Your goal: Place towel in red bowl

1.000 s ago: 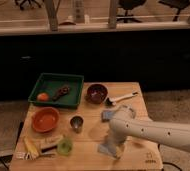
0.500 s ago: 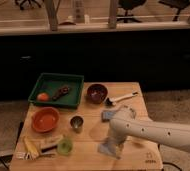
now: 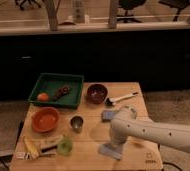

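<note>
Little has moved vs a sec ago: arm (image 3: 153, 132) & towel (image 3: 108, 151) sit where they were. Towel lies flat near the table (image 3: 88, 152) front edge, well right of the red bowl (image 3: 45, 119) & nearer the camera. Prob. light, limp, will crumple & drape, so pinch a bunched fold, not a flat edge. Gripper (image 3: 114, 144) is down on top of it, also well right of the bowl. Spread or clamped: can't tell, arm hides it.
</note>
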`<state>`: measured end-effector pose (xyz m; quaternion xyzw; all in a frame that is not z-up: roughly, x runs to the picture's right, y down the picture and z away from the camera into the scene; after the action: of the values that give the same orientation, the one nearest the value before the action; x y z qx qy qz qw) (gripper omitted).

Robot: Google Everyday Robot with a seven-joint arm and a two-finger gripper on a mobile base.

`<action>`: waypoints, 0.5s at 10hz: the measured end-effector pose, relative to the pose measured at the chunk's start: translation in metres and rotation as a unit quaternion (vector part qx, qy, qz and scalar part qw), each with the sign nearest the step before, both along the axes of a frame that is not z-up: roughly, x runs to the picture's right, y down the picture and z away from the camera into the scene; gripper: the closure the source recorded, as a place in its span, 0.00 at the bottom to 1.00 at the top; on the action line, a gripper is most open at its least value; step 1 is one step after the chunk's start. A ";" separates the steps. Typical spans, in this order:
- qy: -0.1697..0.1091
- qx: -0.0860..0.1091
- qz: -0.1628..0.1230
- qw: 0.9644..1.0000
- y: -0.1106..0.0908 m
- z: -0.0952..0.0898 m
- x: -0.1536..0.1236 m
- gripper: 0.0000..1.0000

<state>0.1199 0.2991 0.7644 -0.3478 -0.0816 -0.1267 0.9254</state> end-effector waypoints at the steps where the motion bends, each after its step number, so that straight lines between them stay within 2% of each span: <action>1: 0.004 -0.002 -0.002 1.000 -0.006 -0.006 0.003 0.99; 3: 0.004 -0.003 -0.003 1.000 -0.015 -0.013 0.001 0.98; 5: 0.010 -0.004 -0.003 1.000 -0.011 -0.010 0.003 0.80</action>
<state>0.1233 0.2876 0.7540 -0.3530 -0.0719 -0.1253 0.9244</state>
